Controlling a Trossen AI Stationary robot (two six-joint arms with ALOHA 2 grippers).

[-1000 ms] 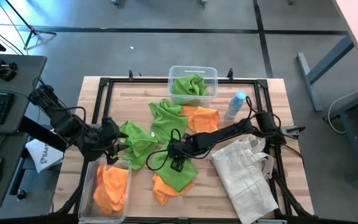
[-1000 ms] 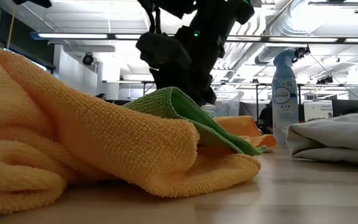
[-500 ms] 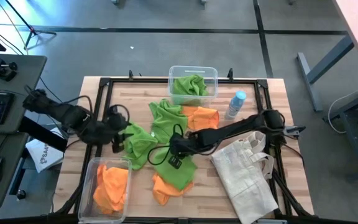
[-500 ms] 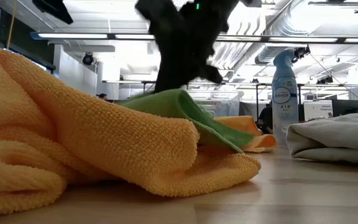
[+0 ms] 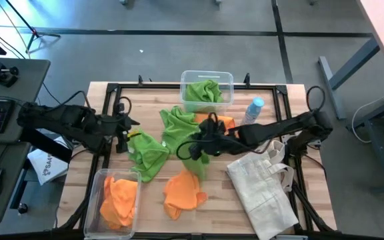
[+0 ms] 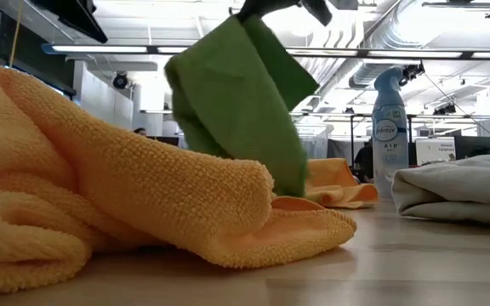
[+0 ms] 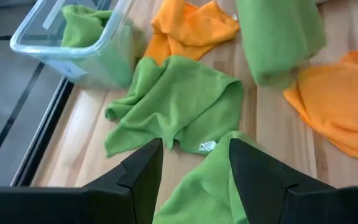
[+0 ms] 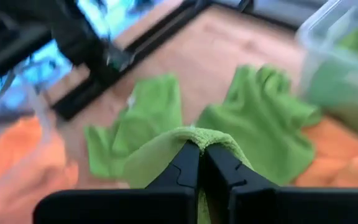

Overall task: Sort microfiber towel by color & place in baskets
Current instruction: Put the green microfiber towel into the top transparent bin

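Observation:
My right gripper (image 5: 202, 138) is shut on a green microfiber towel (image 6: 236, 102), which hangs over the table's middle. Under it an orange towel (image 5: 184, 193) lies flat on the wood. Two more green towels (image 5: 149, 152) (image 5: 179, 123) and an orange one (image 5: 219, 121) lie spread around. The far basket (image 5: 207, 75) holds green towels. The near-left basket (image 5: 92, 200) holds orange ones. My left gripper (image 7: 194, 171) stands open over the left green towel, touching nothing. My right gripper pinches a bunched fold of the green towel (image 8: 191, 138) between its two fingers, slanting down from the table's right side. The cloth drapes over the fingertips (image 8: 185, 163) and hangs slack below them, lifted off the orange towel.
An off-white tote bag (image 5: 265, 187) lies at the near right. A clear bottle with a blue cap (image 5: 252, 112) stands at the far right. In the low view an orange towel (image 6: 126, 195) fills the foreground. A black frame (image 5: 109, 90) runs along the table's edges.
My right gripper has risen and gone toward the far edge with the green towel, which lay on the orange towel and now hangs below the fingers. The orange towel has stayed on the table. My left gripper has moved slightly toward the far edge.

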